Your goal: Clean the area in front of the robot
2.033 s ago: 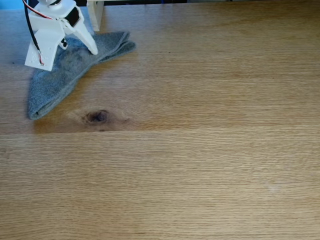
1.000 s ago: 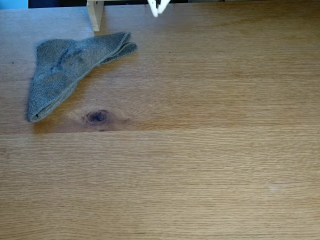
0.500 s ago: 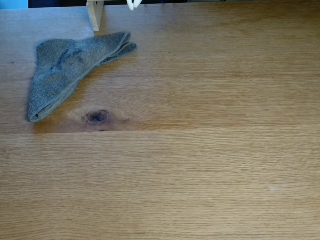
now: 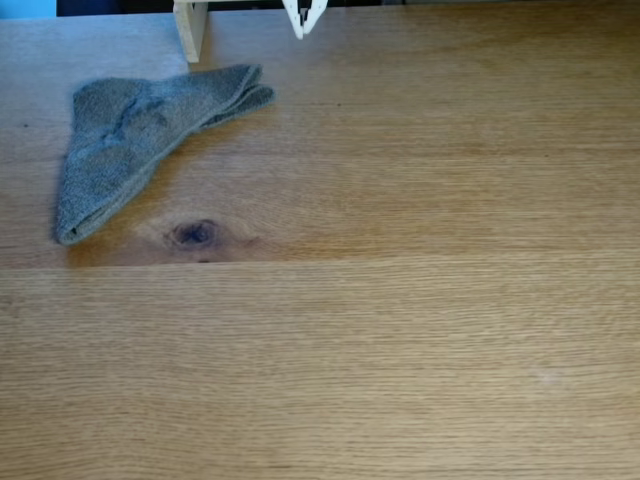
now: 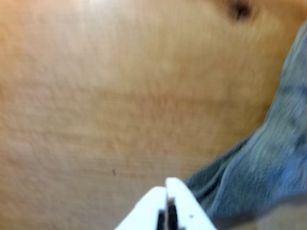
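1. Nearest the camera in the fixed view, the light-brown oak tabletop fills the lower half, bare, with fine grain and a plank seam running across it.
2. Just past the seam, on the left, sits a small dark knot in the wood.
3. Beyond the knot, a folded grey terry cloth lies flat on the tabletop, roughly triangular, its narrow end pointing toward the near left.
4. At the far edge, a pale wooden post stands just beside the cloth; its top is cut off.
5. Right of the post, only the white pointed tips of the gripper show; the rest of the robot is cut off.
6. The wrist view is blurred. The gripper enters from the bottom edge, its fingers pressed together and holding nothing, with the cloth at the right.
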You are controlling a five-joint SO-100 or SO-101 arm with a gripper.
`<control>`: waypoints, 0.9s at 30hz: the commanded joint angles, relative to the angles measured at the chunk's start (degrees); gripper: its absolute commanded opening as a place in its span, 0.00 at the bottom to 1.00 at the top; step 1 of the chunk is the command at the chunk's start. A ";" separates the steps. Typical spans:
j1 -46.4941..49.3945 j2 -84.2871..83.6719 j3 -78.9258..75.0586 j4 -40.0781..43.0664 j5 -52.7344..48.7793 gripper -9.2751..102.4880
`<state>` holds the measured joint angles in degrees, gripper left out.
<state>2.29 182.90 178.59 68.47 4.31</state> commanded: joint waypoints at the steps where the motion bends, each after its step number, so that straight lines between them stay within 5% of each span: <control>1: -0.09 3.69 3.43 1.23 0.00 0.08; 9: -1.85 6.42 6.15 6.86 -0.88 0.08; 27: -2.72 6.50 13.18 4.13 -3.43 0.09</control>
<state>0.09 189.23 185.80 73.92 1.14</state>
